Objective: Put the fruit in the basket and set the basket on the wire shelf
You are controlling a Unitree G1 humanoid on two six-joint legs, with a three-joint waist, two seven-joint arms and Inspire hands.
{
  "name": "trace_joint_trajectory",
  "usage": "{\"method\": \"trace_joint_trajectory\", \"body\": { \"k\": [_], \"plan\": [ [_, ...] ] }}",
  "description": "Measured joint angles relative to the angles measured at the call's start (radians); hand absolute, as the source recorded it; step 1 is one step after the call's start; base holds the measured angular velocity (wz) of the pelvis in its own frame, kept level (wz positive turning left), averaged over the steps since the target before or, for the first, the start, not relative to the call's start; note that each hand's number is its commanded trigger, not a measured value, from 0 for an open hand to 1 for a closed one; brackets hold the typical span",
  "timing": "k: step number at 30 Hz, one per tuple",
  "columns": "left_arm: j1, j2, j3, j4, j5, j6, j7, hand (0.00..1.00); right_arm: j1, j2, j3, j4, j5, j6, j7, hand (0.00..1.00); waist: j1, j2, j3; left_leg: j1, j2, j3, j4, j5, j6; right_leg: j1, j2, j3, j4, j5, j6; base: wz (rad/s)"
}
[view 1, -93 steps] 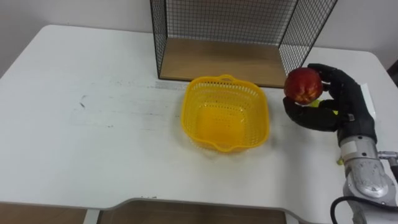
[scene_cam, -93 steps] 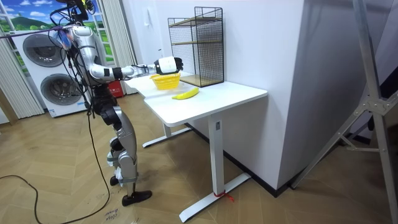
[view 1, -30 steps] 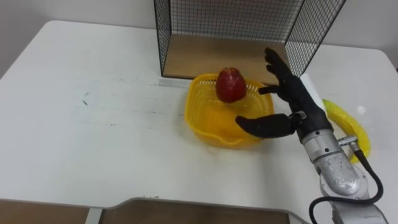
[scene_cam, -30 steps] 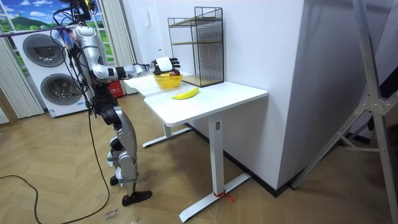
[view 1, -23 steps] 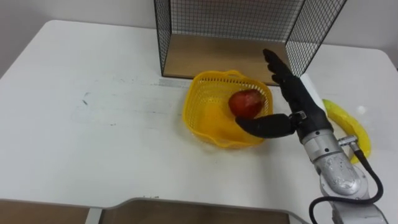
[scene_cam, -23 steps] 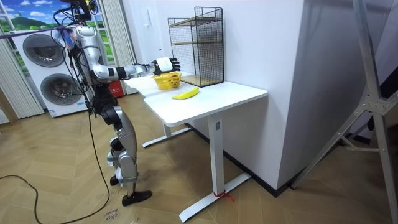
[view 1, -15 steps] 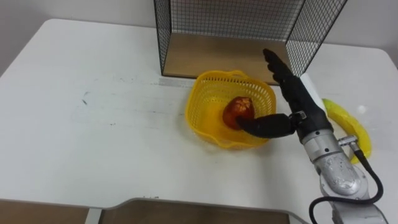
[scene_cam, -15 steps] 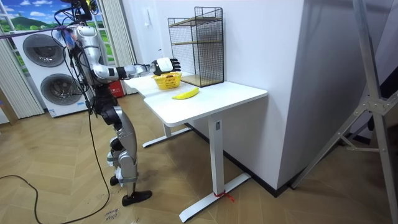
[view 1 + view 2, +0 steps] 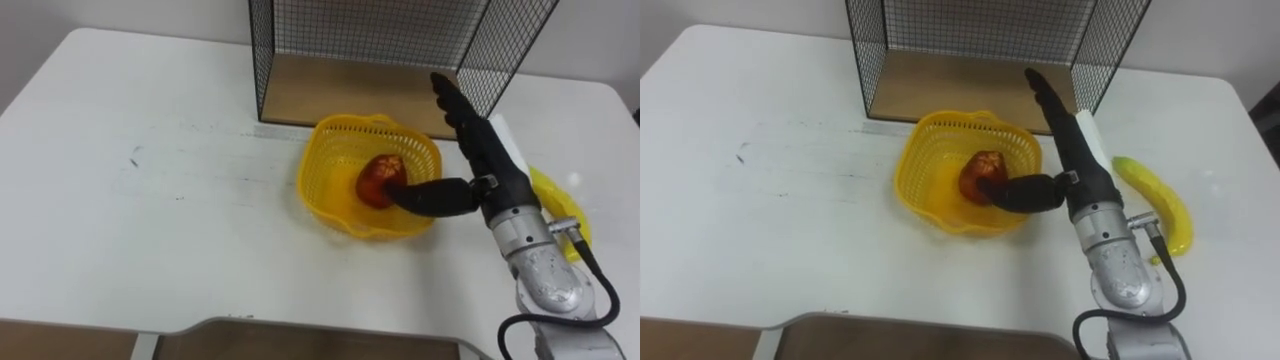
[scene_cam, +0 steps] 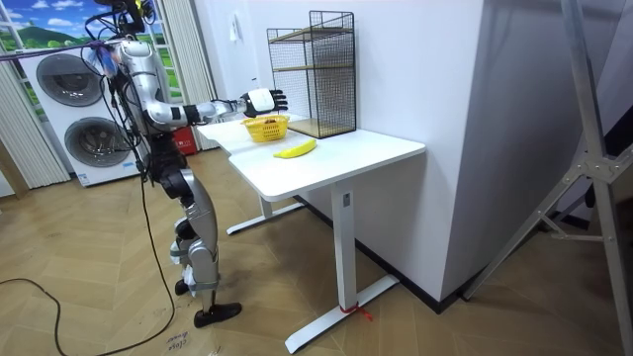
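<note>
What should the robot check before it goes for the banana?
1. Apple in the yellow basket: ok, it lies inside.
2. Right hand free: ok, its fingers are straight and hold nothing.
3. Hand clear of the basket: not ok, the thumb reaches over the rim towards the apple.
4. Banana within reach: probably ok, it lies on the white table to the hand's right, apart from the basket.
5. Basket upright: ok, it stands on the table just in front of the wire shelf.
</note>
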State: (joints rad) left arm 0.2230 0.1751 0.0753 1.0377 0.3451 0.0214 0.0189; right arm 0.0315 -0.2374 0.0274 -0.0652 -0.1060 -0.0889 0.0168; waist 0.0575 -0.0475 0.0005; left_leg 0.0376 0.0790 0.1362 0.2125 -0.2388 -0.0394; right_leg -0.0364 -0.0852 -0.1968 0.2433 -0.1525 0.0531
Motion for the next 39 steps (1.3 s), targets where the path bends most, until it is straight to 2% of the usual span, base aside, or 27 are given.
{"method": "trace_joint_trajectory", "body": {
  "k": [5, 7, 15, 20, 27, 28, 29, 36, 39],
  "plan": [
    [0.001, 0.0, 0.0, 0.003, 0.0, -0.006, 0.001, 0.0, 0.0, 0.0, -0.07, -0.039, 0.0, -0.014, -0.094, 0.0, -0.011, 0.009, 0.0066, 0.002, 0.0, 0.001, -0.009, 0.0, 0.0, -0.001, 0.0, -0.001, 0.001, 0.0, 0.0, 0.0],
    [0.009, 0.0, 0.0, 0.003, 0.0, -0.006, 0.004, 0.0, 0.0, -0.001, -0.088, -0.039, 0.006, -0.026, -0.124, 0.0, -0.016, 0.008, 0.0065, 0.004, 0.0, 0.003, -0.01, 0.0, 0.0, -0.001, 0.0, -0.001, 0.001, 0.0, 0.0, 0.0],
    [0.036, -0.001, 0.003, 0.0, 0.0, -0.005, 0.011, 0.0, 0.0, -0.002, -0.149, -0.02, 0.053, -0.026, -0.215, 0.0, -0.036, 0.009, 0.0057, 0.023, 0.001, 0.017, -0.012, 0.0, 0.0, 0.015, 0.0, 0.001, -0.006, 0.001, 0.001, -0.02],
    [0.057, -0.003, 0.042, 0.003, 0.01, -0.004, 0.008, 0.0, 0.0, -0.002, -0.23, 0.009, 0.065, -0.026, -0.285, 0.0, -0.042, -0.004, -0.0023, 0.028, 0.001, 0.021, -0.009, 0.0, 0.0, 0.023, 0.0, 0.001, -0.007, 0.0, 0.002, 0.0],
    [0.059, -0.007, 0.065, -0.001, 0.01, -0.004, 0.008, 0.0, 0.0, -0.003, -0.258, 0.024, 0.07, -0.03, -0.327, 0.0, -0.05, 0.001, 0.0005, 0.028, 0.003, 0.025, -0.008, 0.0, 0.0, 0.025, -0.001, 0.0, -0.001, 0.002, 0.001, 0.0],
    [0.06, -0.007, 0.067, -0.011, 0.011, -0.004, 0.007, 0.0, -0.001, -0.007, -0.259, 0.049, 0.07, -0.036, -0.327, 0.0, -0.054, 0.005, 0.0033, 0.027, 0.003, 0.025, -0.009, 0.0, 0.0, 0.023, -0.001, 0.0, 0.0, 0.002, 0.001, 0.0],
    [0.064, -0.007, 0.069, -0.03, 0.011, -0.004, 0.007, 0.0, -0.001, -0.013, -0.259, 0.076, 0.067, -0.037, -0.327, 0.0, -0.052, 0.0, 0.0013, 0.025, 0.003, 0.025, -0.009, 0.0, 0.0, 0.02, -0.001, 0.0, 0.0, 0.003, 0.0, 0.0],
    [0.053, -0.007, 0.09, -0.061, 0.019, -0.004, -0.004, 0.0, -0.009, -0.023, -0.257, 0.155, 0.053, -0.03, -0.315, 0.0, -0.047, 0.001, 0.0017, 0.014, 0.002, 0.028, -0.008, 0.002, 0.0, -0.005, -0.001, 0.003, 0.012, 0.003, 0.0, -0.03],
    [0.052, -0.007, 0.09, -0.065, 0.019, 0.002, -0.004, 0.0, -0.043, -0.028, -0.257, 0.206, 0.054, -0.012, -0.297, 0.0, -0.048, -0.007, 0.0028, 0.009, 0.001, 0.026, -0.008, 0.003, 0.001, -0.009, -0.002, 0.003, 0.012, 0.003, 0.0, 0.0]
  ]
}}
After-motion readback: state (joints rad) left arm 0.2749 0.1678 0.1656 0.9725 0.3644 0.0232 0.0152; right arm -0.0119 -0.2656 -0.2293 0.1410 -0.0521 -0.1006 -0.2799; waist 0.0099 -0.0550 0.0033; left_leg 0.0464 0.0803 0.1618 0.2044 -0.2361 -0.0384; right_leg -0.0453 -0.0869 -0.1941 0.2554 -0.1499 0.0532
